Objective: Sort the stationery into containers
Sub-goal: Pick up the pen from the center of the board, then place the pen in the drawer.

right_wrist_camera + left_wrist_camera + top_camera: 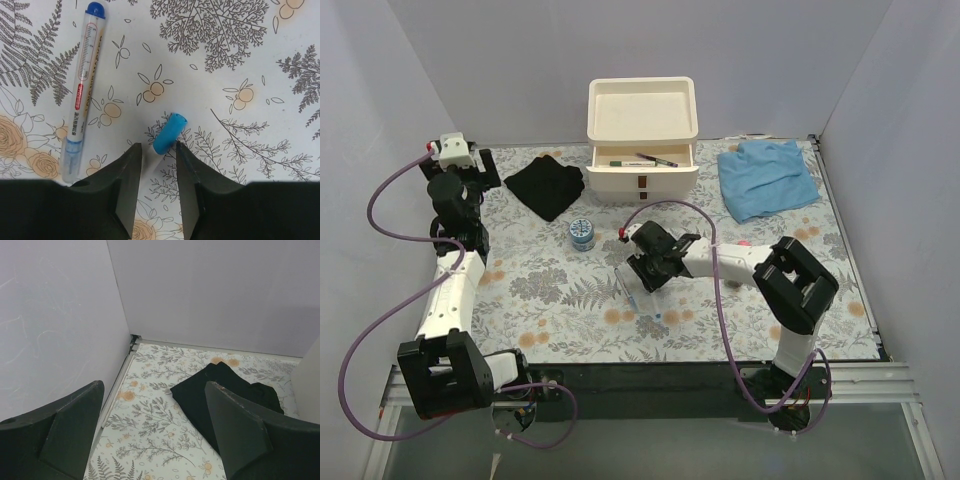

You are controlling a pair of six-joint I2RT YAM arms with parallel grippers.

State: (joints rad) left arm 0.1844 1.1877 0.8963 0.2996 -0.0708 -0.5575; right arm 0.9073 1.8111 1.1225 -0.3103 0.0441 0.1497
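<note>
My right gripper (156,146) sits low centre in its wrist view, jaws narrowed on either side of the blue-capped pen (170,131) lying on the surface (125,60). I cannot tell whether they pinch it. My left gripper (154,386) gapes wide, holding nothing.

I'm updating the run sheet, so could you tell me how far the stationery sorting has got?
Done: two pens lie in the open top drawer of the organiser. In hand: the right fingers straddle a blue-capped pen, not yet lifted. Remaining: the blue-capped marker beside it and the blue round tub.
</note>
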